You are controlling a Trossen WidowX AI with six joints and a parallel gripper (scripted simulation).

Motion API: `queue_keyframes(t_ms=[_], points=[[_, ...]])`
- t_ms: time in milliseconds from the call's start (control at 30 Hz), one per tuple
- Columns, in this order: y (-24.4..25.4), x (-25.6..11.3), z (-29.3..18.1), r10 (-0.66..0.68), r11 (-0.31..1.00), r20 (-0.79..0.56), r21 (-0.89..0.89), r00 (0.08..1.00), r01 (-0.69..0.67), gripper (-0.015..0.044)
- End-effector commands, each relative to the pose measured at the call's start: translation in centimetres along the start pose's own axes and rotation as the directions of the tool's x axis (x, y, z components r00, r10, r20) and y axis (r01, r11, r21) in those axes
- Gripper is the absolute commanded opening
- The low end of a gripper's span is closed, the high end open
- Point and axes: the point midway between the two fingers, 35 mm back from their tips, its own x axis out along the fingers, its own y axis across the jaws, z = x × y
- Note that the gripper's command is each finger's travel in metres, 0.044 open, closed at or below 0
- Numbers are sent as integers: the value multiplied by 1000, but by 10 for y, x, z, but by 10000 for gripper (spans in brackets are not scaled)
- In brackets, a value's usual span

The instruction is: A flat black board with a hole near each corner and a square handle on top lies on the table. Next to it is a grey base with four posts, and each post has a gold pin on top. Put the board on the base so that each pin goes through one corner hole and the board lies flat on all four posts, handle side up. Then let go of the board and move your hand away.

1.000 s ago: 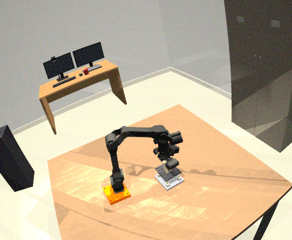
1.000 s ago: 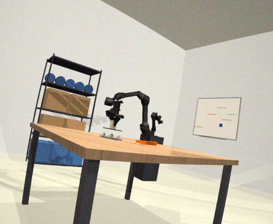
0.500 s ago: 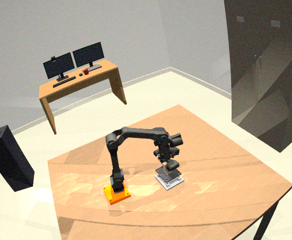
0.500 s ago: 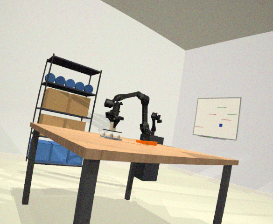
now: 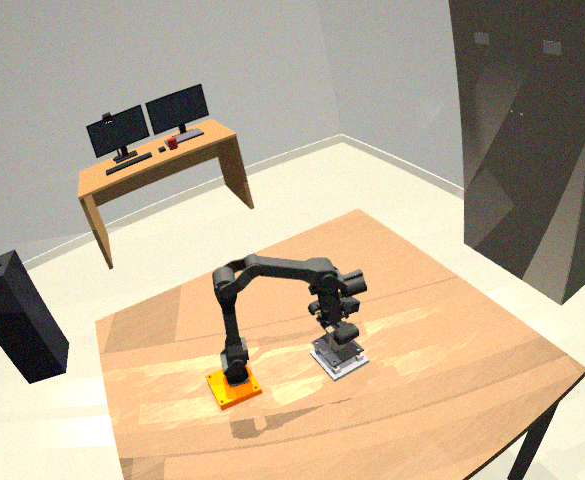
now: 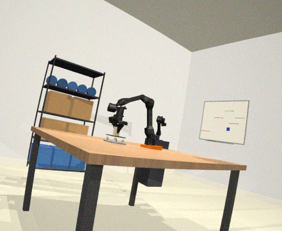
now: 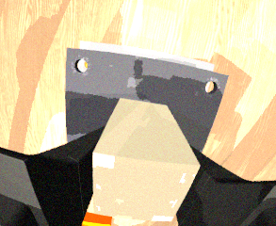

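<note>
The black board (image 5: 353, 351) (image 6: 122, 137) (image 7: 97, 80) hangs nearly level, a small gap above the grey base (image 5: 353, 368) (image 6: 119, 143) (image 7: 109, 47). Its beige handle (image 5: 333, 338) (image 6: 115, 131) (image 7: 142, 184) points up. My gripper (image 5: 336, 332) (image 6: 116, 127) (image 7: 139, 135) is shut on the handle. The exterior view shows gold-tipped posts below the board. In the wrist view, a little gold shows at the edge of the left far hole (image 7: 82, 65); the right far hole (image 7: 210, 87) looks tan, and I cannot tell whether a pin lies under it. The near holes are hidden.
An orange plate (image 5: 230, 396) (image 6: 151, 147) lies under the arm's foot, to the left of the grey base in the top view. The wooden table (image 5: 437, 330) (image 6: 126, 158) carries them both. A desk with monitors and a dark cabinet stand away from the table.
</note>
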Motion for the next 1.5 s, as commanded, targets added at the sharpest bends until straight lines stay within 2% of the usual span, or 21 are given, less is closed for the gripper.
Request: queue_keyframes(t_ms=[0,1467], points=[[0,-1,0,0,1000,2,-1,1000,0,0],[0,12,-1,-1,1000,1,4,1000,1,0]])
